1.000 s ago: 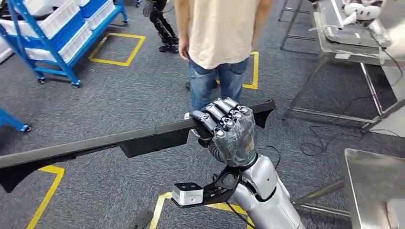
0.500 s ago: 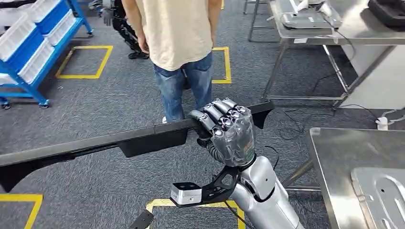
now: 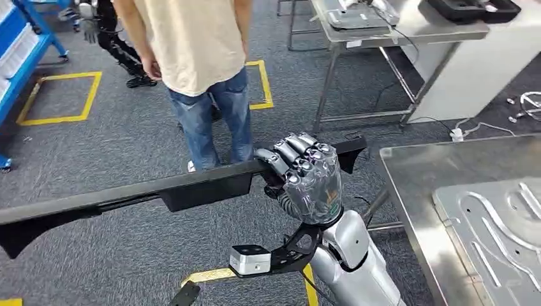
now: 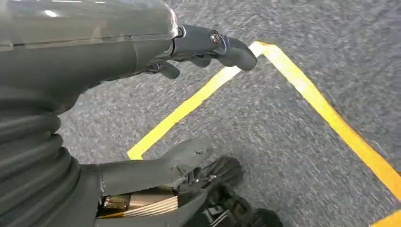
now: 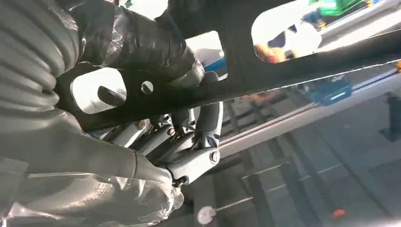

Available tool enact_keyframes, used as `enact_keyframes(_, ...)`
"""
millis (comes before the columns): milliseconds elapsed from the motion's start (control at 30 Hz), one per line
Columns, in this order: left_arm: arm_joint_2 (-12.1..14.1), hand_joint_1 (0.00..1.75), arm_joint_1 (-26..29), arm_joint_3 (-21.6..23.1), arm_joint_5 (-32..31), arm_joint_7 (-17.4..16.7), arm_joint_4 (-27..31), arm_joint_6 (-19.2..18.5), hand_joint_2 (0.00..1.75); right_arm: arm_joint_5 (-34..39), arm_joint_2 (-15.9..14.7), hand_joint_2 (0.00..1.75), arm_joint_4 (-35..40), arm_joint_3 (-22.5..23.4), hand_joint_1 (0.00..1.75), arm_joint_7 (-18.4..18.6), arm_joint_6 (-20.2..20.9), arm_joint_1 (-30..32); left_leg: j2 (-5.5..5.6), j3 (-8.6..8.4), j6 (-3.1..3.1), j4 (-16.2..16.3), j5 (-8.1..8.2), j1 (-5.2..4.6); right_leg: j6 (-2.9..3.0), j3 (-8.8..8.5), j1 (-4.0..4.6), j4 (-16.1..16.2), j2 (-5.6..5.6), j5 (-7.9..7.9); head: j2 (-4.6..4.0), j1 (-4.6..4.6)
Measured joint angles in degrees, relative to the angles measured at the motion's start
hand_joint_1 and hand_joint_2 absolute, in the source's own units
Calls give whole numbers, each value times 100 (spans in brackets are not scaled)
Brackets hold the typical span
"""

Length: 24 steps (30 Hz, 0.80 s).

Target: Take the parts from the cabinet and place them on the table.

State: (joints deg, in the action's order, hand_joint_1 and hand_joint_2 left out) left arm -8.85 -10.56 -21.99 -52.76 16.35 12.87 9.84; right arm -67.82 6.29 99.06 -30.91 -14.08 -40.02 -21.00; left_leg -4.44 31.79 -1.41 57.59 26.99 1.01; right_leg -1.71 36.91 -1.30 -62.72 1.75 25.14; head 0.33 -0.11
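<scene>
Camera swing since the earlier frames: whole scene shifted leftward, so the robot has turned right; the steel counter (image 3: 408, 172) now fills the near-right corner, while the person in a cream shirt (image 3: 191, 44) and the blue rack (image 3: 16, 51) sit further left. Hold on the part unchanged.

Item 1, task part: long black part (image 3: 191, 186), a flat bar with a boxy middle, carried roughly level across the view, well above the carpet, right tip near the counter's edge but not over it.

Item 2, right hand (image 3: 306, 175): fingers (image 3: 290, 153) curled over the bar's top edge, thumb beneath, clamping it.

Item 3, left hand (image 4: 142, 42): hangs over grey carpet and yellow floor tape; fingers open, nearly straight, holding nothing.

Step judged: transport, cabinet pick done, placing not yet done. Next move calls for carrying the bar over the counter and lowering it flat without the long left end swinging toward the person.

Containers: pressed metal panel (image 3: 491, 223) already lies on the near counter. Far counter (image 3: 408, 29) carries a grey tray-like piece (image 3: 348, 16) and a dark tray (image 3: 469, 7); contents too small to tell. Rack bins (image 3: 9, 29): contents unclear.
</scene>
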Motion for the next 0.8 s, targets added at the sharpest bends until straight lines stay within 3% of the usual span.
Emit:
enact_keyframes(33,0,0,0,-4,2,7,0,24,175,0,0,175,4,0,175,-7,0,0,-48,6,47,40,35,-21,30,-138,48,291,256,96,0,2)
enact_keyframes(67,-2,0,-1,-11,0,13,0,48,175,0,2,175,13,2,175,-15,0,13,-85,16,94,86,68,-59,87,-119,68,307,178,49,0,-4)
enact_keyframes(167,-18,0,6,-13,-17,43,0,107,175,-2,-9,175,57,24,175,-22,0,64,-240,-25,178,50,70,-39,169,-77,94,289,-9,47,0,2)
enact_keyframes(200,-24,0,-4,-13,-18,52,0,129,175,-2,-9,175,77,39,175,-33,0,85,-164,-17,222,67,117,-15,218,-101,48,325,-59,16,0,-4)
enact_keyframes(233,-24,0,-7,-13,-22,65,0,155,175,0,-9,175,100,65,175,-46,0,96,82,14,244,180,233,-4,230,-99,43,334,-107,9,0,-2)
enact_keyframes(267,-24,0,-4,-13,-22,68,0,168,175,4,-9,175,105,74,175,-48,0,95,265,152,248,520,470,14,272,-91,39,333,-149,1,0,-6)
enact_keyframes(333,-24,0,30,-20,-24,68,0,179,175,4,-9,175,105,79,175,-52,0,112,378,581,260,1459,911,13,289,-77,57,331,-294,-9,0,-4)
enact_keyframes(367,-24,0,46,-22,-24,70,0,188,175,4,-11,175,105,85,175,-59,2,126,386,741,257,1781,987,13,293,-71,67,327,-369,-12,0,-2)
enact_keyframes(400,-24,0,55,-28,-24,72,0,192,175,4,-15,175,105,92,175,-59,2,145,391,782,243,1826,892,12,294,-71,76,320,-460,-13,0,-2)
enact_keyframes(433,-26,0,53,-35,-26,74,0,197,175,4,-15,175,105,96,175,-59,2,152,396,698,222,1623,710,12,294,-72,80,314,-535,-14,0,-4)
enact_keyframes(500,-26,0,40,-44,-31,85,0,210,175,4,-15,175,107,114,175,-59,2,152,527,275,146,687,168,8,292,-85,86,293,-694,-14,0,-4)
enact_keyframes(533,-22,0,39,-48,-31,92,0,214,175,4,-15,175,109,122,175,-59,2,152,840,113,96,266,40,9,289,-75,66,287,-745,-16,0,0)
enact_keyframes(567,-20,0,41,-57,-33,98,0,218,175,4,-15,175,109,135,175,-59,2,149,1040,74,58,176,82,25,245,-40,93,266,-803,-32,0,-2)
enact_keyframes(667,-22,0,38,-61,-68,101,0,225,175,0,-17,175,122,186,175,-59,0,204,871,34,44,108,73,-37,109,21,-4,333,-1015,-113,0,-7)
enact_keyframes(700,-35,0,29,-63,-65,100,0,225,175,-4,-24,175,140,210,175,-61,0,214,795,7,7,-5,13,12,52,21,45,347,-1097,-133,0,-4)
enact_keyframes(733,-70,0,16,-66,-74,98,0,225,175,-7,-33,175,153,229,175,-74,0,241,685,-41,-6,-62,-37,33,66,55,34,270,-972,-68,0,-7)
enact_keyframes(767,-68,0,2,-68,-77,112,0,225,175,-7,-42,175,175,247,175,-79,-2,223,644,-66,-47,-133,-61,32,54,135,80,55,-617,101,0,53)
enact_keyframes(800,-81,0,10,-70,-77,114,0,223,175,-4,-44,175,175,251,175,-76,-2,215,540,-65,-58,-138,-69,9,41,337,79,-373,-386,354,0,50)
